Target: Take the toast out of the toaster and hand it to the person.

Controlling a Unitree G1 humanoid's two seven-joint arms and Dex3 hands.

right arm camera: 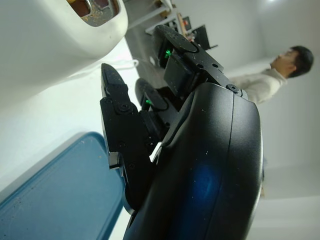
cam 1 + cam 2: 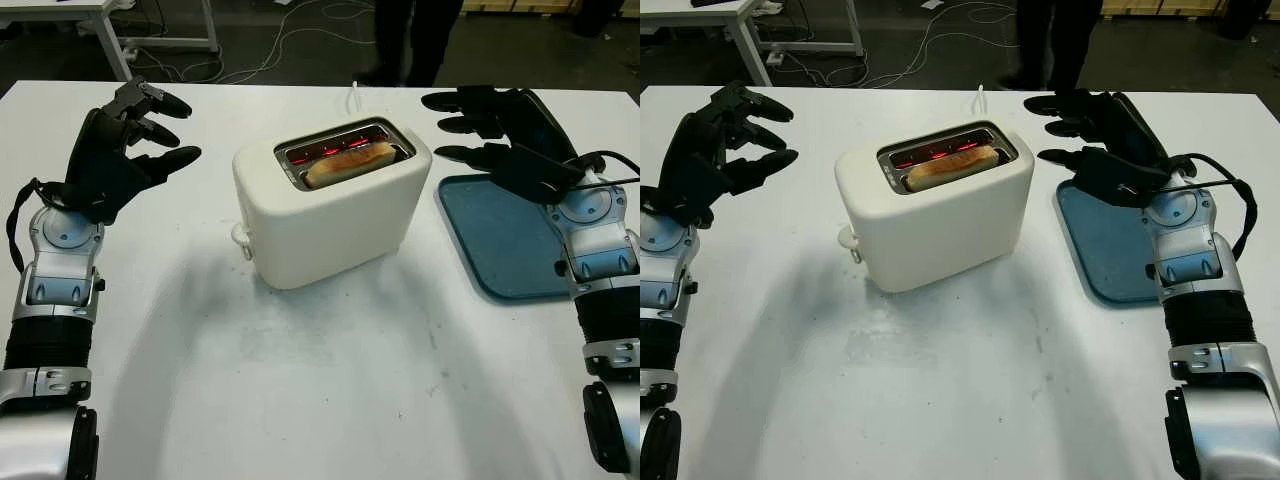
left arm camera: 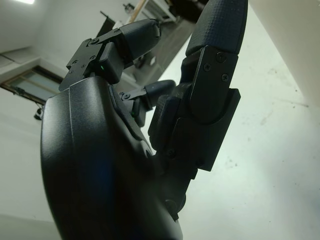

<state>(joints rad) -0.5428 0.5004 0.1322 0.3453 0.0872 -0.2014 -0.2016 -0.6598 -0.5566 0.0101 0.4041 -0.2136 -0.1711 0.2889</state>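
Toast: browned slice, standing in the slot between my two robot hands.
Toaster: smooth cream shell, rounded corners, slots glowing red.
My left robot hand: open, empty, left of toaster.
My right robot hand: open, empty, above blue tray.
Counter: white, scuffed.

dark floor, loose cables, white desk

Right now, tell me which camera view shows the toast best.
The left eye view: the toast lies in full sight in the toaster's near slot, seen from above. The right eye view shows it about as well. The right wrist view catches a corner of the toaster's top; the left wrist view shows the left hand.
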